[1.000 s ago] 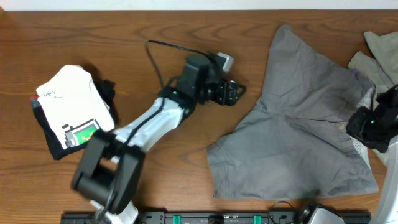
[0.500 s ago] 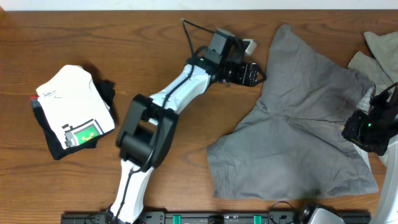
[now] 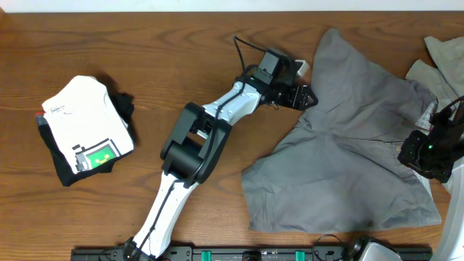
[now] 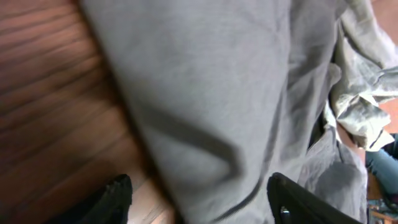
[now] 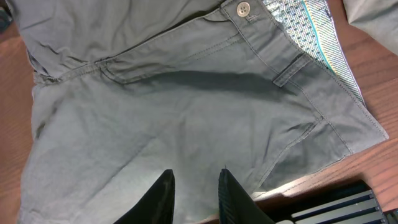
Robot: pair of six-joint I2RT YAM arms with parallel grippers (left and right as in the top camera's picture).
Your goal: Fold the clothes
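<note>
**Item 1.** Plain grey cotton shorts (image 3: 348, 138), spread flat on the table, lightly creased.
- Position: one leg's inner edge lies under the left pincer (image 3: 308, 96). The waistband side lies under the right pincer (image 3: 424, 154).
- Overhead cam only: whole outline, w/ two wide legs fanning toward the left pincer.
- Right wrist cam only: shorts (image 5: 186, 106) w/ pale round button (image 5: 243, 8), woven patterned waistband lining (image 5: 298, 37), stitched pocket seams and belt loop.
- Left wrist cam only: shorts (image 4: 211, 93) close up and blurred, a soft smooth fold over the wood.

**Item 2.** Left pincer (image 4: 199, 199), black.
- Fingers wide apart, straddling the cloth edge, w/ fabric btwn and below them.
- No clamp seen.

**Item 3.** Right pincer (image 5: 194, 186), black.
- Fingers narrowly apart, a slim gap btwn them.
- Shorts lie flat beyond the tips, no fold seen pinched.

**Item 4.** Crumpled pale grey-khaki garment (image 3: 442, 61).
- Position: beyond the right pincer, at the table's far corner, touching the shorts.
- Also in left wrist cam (image 4: 367, 106), bunched and wrinkled.

**Item 5.** Folded white printed T-shirt (image 3: 87, 127).
- Position: atop a dark folded cloth (image 3: 125, 107), well apart from the left pincer, beside its arm.
- Overhead cam only.

**Item 6.** Brown wood-grain table (image 3: 109, 43), glossy.

**Item 7.** Black mounting rail (image 3: 254, 254) along the near edge.
</note>
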